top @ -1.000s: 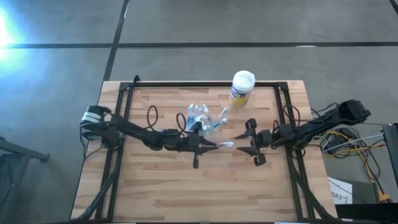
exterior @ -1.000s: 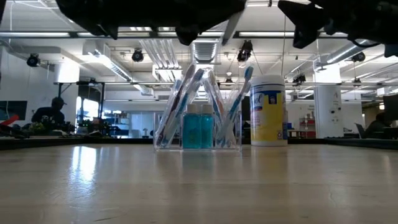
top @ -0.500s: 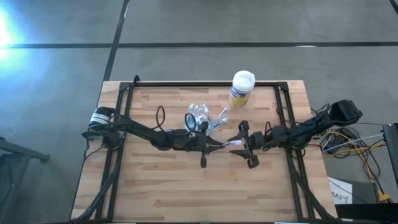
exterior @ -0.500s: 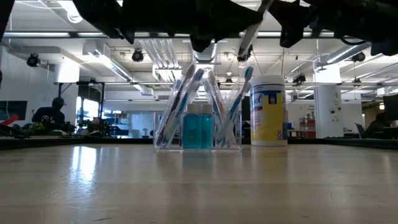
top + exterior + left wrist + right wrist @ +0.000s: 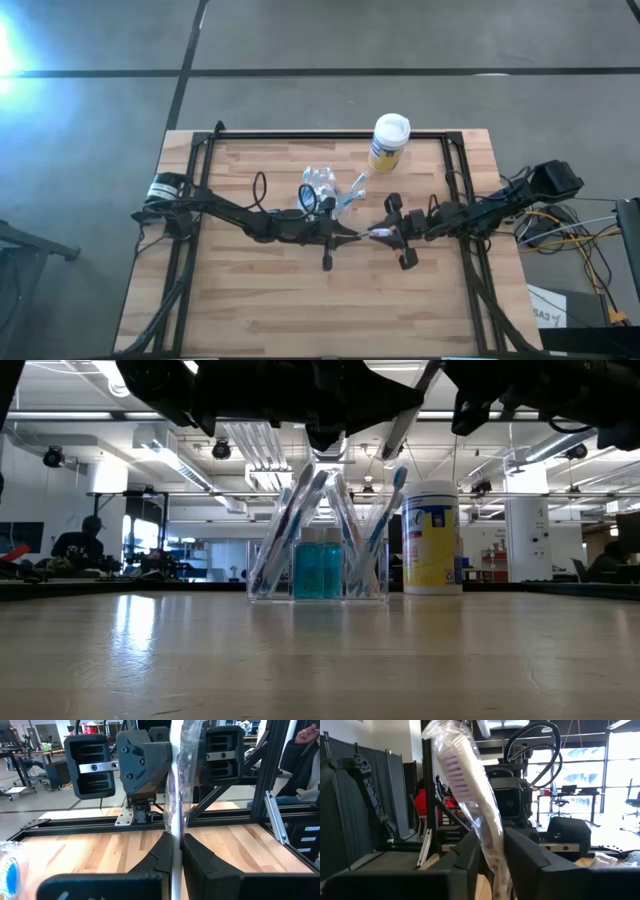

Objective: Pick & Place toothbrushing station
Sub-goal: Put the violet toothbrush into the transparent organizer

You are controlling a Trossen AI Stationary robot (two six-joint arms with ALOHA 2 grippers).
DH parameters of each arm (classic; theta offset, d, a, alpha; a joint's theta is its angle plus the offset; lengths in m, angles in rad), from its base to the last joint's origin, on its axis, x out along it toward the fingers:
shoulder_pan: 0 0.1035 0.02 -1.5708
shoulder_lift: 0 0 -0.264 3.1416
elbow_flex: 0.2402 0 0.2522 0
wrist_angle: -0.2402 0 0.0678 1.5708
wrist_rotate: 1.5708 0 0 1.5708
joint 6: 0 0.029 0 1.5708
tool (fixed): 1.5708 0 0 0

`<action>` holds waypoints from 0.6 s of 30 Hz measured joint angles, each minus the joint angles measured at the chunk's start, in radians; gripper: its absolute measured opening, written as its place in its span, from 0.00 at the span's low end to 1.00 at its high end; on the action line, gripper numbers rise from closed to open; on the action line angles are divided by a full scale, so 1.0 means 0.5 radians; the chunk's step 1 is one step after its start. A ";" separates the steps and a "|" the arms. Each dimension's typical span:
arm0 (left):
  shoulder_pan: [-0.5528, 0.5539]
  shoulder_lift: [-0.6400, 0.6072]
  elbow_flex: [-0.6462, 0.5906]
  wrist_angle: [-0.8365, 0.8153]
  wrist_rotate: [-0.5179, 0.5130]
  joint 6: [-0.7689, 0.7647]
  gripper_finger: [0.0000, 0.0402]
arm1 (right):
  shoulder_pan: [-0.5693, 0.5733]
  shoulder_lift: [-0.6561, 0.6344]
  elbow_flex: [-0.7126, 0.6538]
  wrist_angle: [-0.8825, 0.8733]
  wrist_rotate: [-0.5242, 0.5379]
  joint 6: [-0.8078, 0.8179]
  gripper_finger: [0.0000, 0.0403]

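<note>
While both arms meet over the middle of the table [image 5: 250, 310], I see in the high view that the left gripper [image 5: 350, 236] and the right gripper [image 5: 385, 233] face each other, just right of the frame's centre, with a wrapped toothbrush [image 5: 368, 234] lying between them. On my left wrist view the two dark fingers [image 5: 161, 852] are pressed tight on the thin white handle of this toothbrush [image 5: 176, 795], so the left jaws are closed on it. On my right wrist view the fingers [image 5: 470, 851] stand on both sides of the same toothbrush [image 5: 470, 785], its bristle head in clear wrap pointing up; they look very near or touching the wrap, but I cannot tell for sure if they already grip it.

The toothbrushing station [image 5: 322, 188], a clear holder, stands on the wood just above the left gripper, a little left of centre in the high view. In the low view it [image 5: 318, 565] is at the centre of the frame, with several toothbrushes leaning inside and something blue at its bottom. The yellow canister [image 5: 388, 142] with white lid stands near it, at its upper right.
</note>
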 joint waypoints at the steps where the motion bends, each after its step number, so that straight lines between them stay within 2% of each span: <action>1: 0.000 0.000 0.000 -0.001 0.001 -0.004 0.05 | 0.000 0.000 -0.001 0.001 0.000 -0.004 0.19; 7: -0.001 0.002 0.001 -0.025 0.036 -0.016 0.08 | -0.001 0.000 -0.003 -0.028 0.001 -0.012 0.05; 12: -0.001 -0.030 0.001 -0.153 0.137 -0.077 0.20 | 0.000 -0.044 -0.004 -0.164 -0.036 -0.004 0.04; 15: -0.005 -0.117 -0.002 -0.358 0.249 -0.121 0.28 | 0.000 -0.130 -0.005 -0.291 -0.044 -0.002 0.04; 18: -0.010 -0.267 -0.004 -0.705 0.261 -0.131 0.33 | 0.000 -0.259 -0.006 -0.489 -0.043 -0.011 0.04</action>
